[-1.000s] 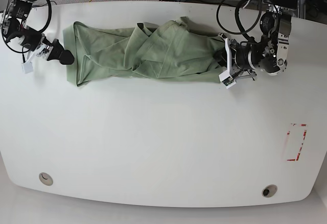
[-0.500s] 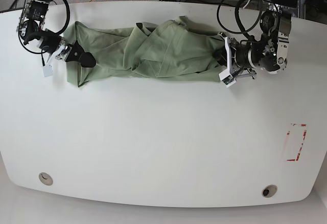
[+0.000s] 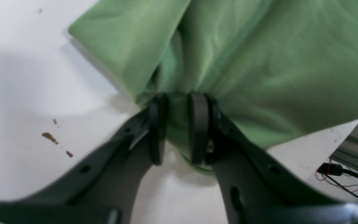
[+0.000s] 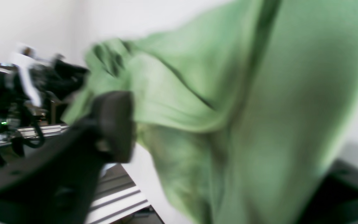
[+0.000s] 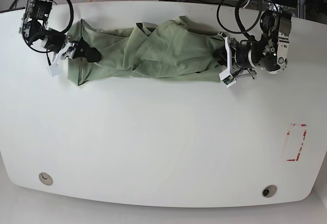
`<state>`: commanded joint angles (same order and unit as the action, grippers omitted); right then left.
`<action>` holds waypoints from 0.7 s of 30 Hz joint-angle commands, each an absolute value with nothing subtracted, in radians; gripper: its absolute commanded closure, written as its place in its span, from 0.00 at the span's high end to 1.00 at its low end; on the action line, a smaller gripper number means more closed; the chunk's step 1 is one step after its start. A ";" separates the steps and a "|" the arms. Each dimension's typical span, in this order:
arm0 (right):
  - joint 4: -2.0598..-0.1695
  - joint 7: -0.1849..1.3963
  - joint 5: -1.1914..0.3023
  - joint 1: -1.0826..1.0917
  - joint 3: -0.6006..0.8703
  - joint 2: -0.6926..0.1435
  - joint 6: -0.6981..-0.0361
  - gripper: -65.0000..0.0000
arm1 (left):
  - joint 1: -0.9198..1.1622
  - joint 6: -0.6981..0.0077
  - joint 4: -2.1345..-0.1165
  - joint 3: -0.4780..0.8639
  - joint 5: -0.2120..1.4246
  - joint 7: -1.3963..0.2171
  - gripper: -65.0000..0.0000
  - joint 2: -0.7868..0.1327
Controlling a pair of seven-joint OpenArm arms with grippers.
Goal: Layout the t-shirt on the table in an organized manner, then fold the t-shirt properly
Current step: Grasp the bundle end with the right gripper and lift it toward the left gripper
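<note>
Nearest in the base view, the lower half of the glossy white bench [image 5: 153, 147] lies bare apart from two round grommet holes, one at lower left [image 5: 45, 178] and one at lower right [image 5: 269, 190], and a red rectangular marking [image 5: 295, 142] near the right edge. No container shows in any view.

Farther up, the pale sage-green, wrinkled t-shirt [image 5: 148, 53] lies bunched in a long band, its long axis running left to right across the upper middle of the frame, close to the bench's far edge.

At the band's right end, the left pincer [image 3: 176, 130] is closed narrow on a gathered fold of fabric; the left wrist view shows cloth squeezed between its two dark fingers [image 3: 197, 127], with small brown specks [image 3: 50, 137] on the bench beside them.

At the left end, the right pincer [image 5: 88, 54] sits on the shirt's edge. The right wrist view is blurred; whether it grips the cloth, I cannot tell.
</note>
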<state>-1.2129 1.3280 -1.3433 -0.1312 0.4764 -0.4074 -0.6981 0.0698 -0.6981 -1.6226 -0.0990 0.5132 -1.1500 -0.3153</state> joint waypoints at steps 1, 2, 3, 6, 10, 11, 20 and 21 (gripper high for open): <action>-1.213 1.328 -1.343 -0.130 0.476 -0.409 -0.698 0.14 | 0.070 -0.698 -1.623 -0.099 0.513 -1.150 0.16 -0.315; -1.213 1.328 -1.343 -0.130 0.476 -0.409 -0.698 0.04 | 0.070 -0.698 -1.623 -0.099 0.513 -1.150 0.16 -0.315; -1.213 1.325 -1.343 -0.128 0.479 -0.410 -0.698 0.00 | 0.070 -0.698 -1.623 -0.099 0.513 -1.150 0.16 -0.315; -1.216 1.323 -1.345 -0.128 0.487 -0.410 -0.698 0.04 | 0.070 -0.698 -1.623 -0.099 0.513 -1.150 0.16 -0.315; -1.280 1.323 -1.345 -0.136 0.527 -0.410 -0.698 0.00 | 0.070 -0.698 -1.623 -0.099 0.513 -1.150 0.16 -0.315; -1.322 1.323 -1.345 -0.137 0.533 -0.410 -0.698 0.00 | 0.070 -0.698 -1.623 -0.099 0.513 -1.150 0.16 -0.315; -1.667 1.326 -1.343 -0.182 0.532 -0.407 -0.536 0.00 | 0.070 -0.698 -1.616 -0.101 0.513 -1.150 0.16 -0.314; -1.693 1.326 -1.343 -0.182 0.530 -0.407 -0.526 0.00 | 0.068 -0.698 -1.616 -0.101 0.513 -1.150 0.16 -0.314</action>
